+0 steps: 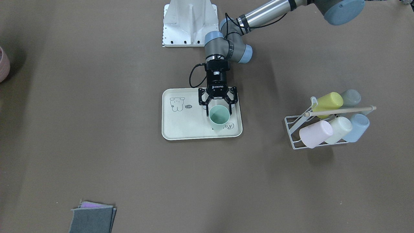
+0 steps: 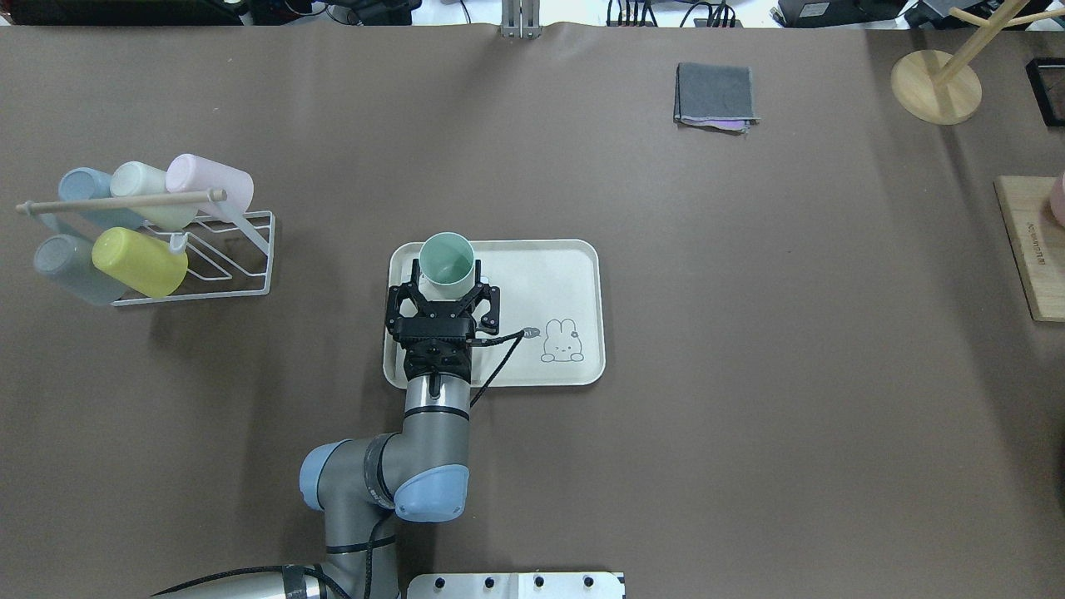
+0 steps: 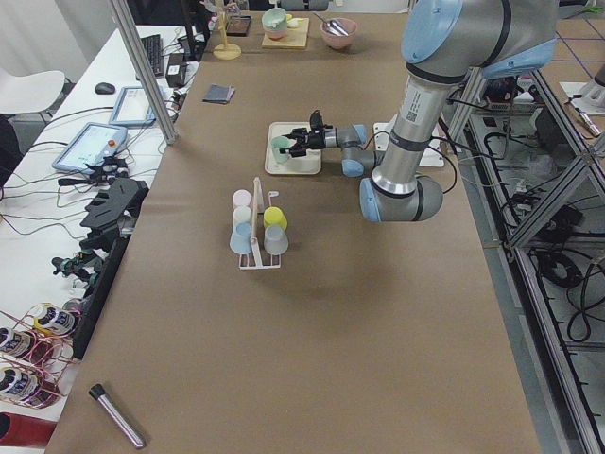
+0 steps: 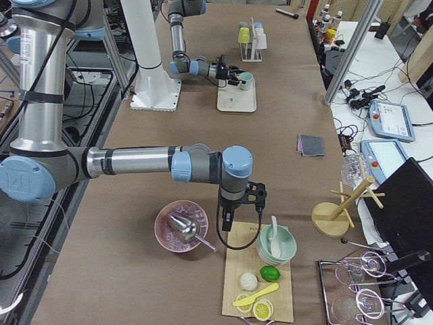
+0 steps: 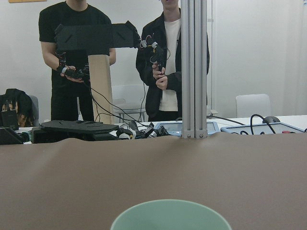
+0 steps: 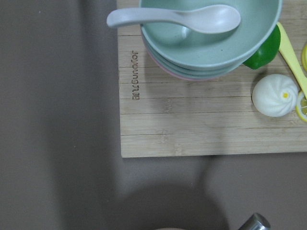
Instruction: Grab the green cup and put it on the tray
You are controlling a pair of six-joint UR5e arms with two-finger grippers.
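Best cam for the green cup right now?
Exterior front-facing: the green cup stands upright on the tray, open mouth and side wall clear. Overhead shows the mouth too, but the wall is partly hidden by the left gripper. Side views show it small and far. Left wrist catches only the rim. Right wrist misses it.
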